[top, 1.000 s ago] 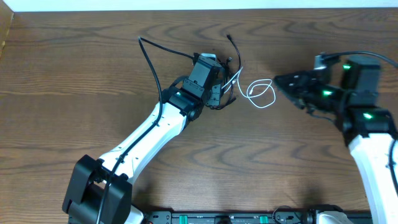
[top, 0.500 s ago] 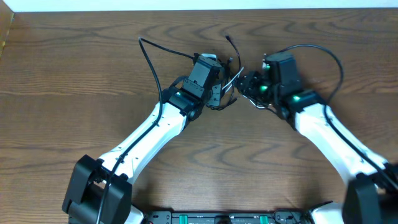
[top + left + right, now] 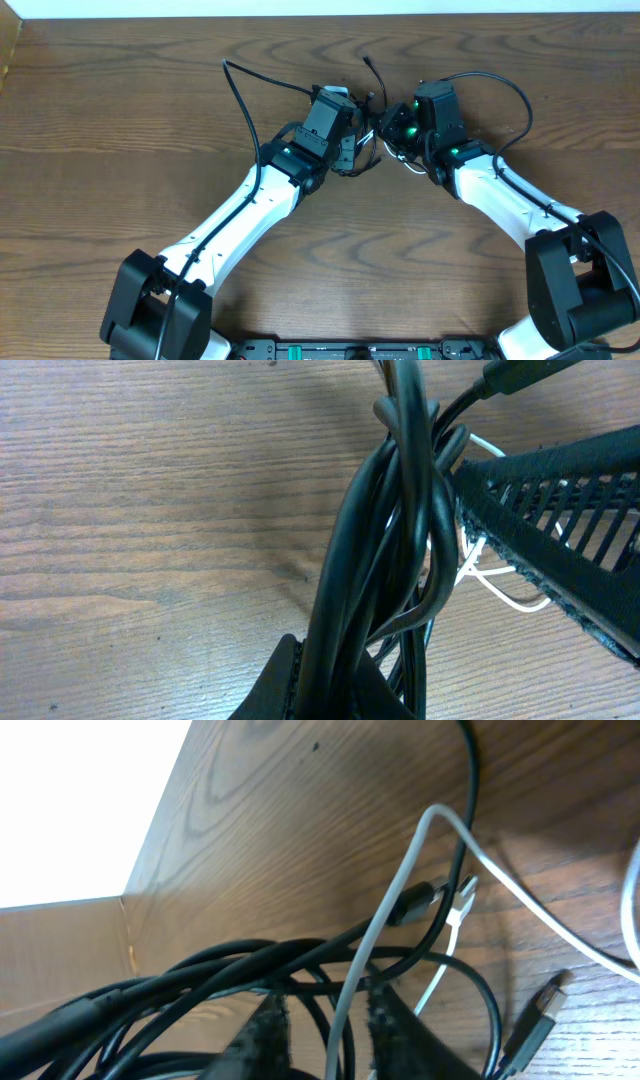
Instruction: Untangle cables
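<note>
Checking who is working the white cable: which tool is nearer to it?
Right. The right tool straddles the white cable, with one open jaw on either side of it. The left tool is off to the side of it, shut on the black cables.

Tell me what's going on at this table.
Two robot arms are working on a tangle of cables on the wooden table. The left gripper is shut on the twisted black cables. The right gripper sits close beside it, jaws apart with the white cable running between them, not clamped. The tangle is not yet undone.
</note>
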You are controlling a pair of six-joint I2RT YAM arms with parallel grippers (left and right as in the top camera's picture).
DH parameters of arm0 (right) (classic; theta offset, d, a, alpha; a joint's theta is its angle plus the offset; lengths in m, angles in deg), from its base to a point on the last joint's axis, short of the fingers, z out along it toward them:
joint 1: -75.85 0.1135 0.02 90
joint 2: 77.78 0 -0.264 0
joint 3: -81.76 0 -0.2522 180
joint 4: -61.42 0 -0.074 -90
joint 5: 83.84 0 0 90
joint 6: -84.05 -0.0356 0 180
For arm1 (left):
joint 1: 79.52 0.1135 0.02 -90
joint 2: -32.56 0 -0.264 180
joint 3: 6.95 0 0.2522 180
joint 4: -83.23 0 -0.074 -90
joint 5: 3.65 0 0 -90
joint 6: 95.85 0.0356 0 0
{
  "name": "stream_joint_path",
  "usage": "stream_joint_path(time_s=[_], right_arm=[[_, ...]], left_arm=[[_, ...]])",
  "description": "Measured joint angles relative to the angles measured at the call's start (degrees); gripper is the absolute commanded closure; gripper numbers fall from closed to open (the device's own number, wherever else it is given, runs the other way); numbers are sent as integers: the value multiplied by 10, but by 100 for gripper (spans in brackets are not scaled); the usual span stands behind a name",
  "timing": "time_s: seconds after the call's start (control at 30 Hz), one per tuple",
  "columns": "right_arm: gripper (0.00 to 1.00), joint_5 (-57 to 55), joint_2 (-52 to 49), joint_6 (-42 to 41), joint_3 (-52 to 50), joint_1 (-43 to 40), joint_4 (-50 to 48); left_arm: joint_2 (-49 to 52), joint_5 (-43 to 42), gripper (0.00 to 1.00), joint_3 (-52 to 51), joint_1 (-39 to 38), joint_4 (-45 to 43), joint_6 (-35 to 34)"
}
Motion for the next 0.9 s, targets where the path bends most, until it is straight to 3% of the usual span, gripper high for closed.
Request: stream_joint_path(time_s=[0.03, 0.17, 0.33, 0.6, 0.7, 0.9], right_arm=[[99, -2, 0, -8, 0, 3, 0], [99, 0, 0, -22, 0, 15, 3], [99, 96, 1, -15, -2, -15, -72], [99, 276, 121, 30, -2, -177, -40], [99, 317, 202, 71, -1, -283, 35], [99, 294, 235, 170, 2, -297, 277]], left_arm=[[0, 0, 93, 0, 0, 0, 0], [0, 0, 92, 0, 0, 2, 0], [-2, 2, 92, 0, 0, 3, 0], [-2, 0, 92, 0, 0, 4, 0], [-2, 0, 92, 0, 0, 4, 0], [-2, -3, 92, 0, -1, 5, 1]])
